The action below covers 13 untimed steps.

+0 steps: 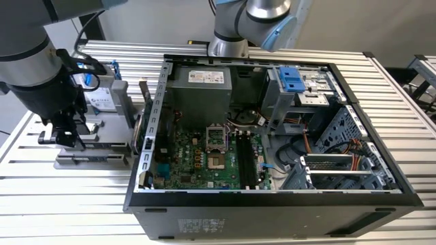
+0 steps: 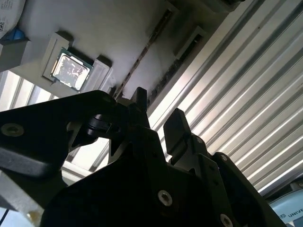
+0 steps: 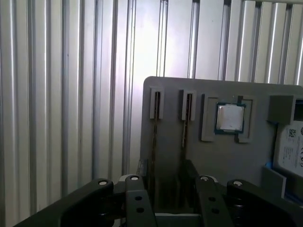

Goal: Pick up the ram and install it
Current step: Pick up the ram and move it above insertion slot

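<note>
I've got the gripper (image 2: pixel 157 107) spread open, holding nothing, with the ram sticks (image 3: pixel 155 135) in their gray holder (image 3: pixel 222 87) right beneath it.

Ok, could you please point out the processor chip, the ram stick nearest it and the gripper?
processor chip (image 3: pixel 230 117): first wrist view, centre of its lid.
ram stick (image 3: pixel 184 137): first wrist view, its thin exposed edge.
gripper (image 3: pixel 165 168): first wrist view, midway between its fingertips.
</note>
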Each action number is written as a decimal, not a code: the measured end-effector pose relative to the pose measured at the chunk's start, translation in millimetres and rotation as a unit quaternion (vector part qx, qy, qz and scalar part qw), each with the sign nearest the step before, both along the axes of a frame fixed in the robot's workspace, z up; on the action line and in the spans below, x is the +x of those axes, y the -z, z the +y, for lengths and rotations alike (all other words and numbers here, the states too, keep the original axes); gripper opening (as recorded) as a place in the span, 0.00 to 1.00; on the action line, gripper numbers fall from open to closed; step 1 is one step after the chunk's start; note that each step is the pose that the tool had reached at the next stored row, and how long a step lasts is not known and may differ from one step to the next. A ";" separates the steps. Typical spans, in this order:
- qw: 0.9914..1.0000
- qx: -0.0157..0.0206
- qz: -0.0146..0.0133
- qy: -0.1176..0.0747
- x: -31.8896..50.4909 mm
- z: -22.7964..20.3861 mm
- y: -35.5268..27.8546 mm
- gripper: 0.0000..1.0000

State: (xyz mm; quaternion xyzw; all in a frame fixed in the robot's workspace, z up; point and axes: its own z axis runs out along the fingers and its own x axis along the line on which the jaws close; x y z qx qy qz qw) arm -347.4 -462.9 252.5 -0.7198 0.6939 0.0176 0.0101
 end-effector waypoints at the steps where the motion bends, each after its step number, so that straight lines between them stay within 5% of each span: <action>1: 1.000 0.000 0.000 0.000 0.1 -0.1 1.6 1.00; 13: 1.000 0.000 0.000 0.012 0.3 -1.5 21.4 1.00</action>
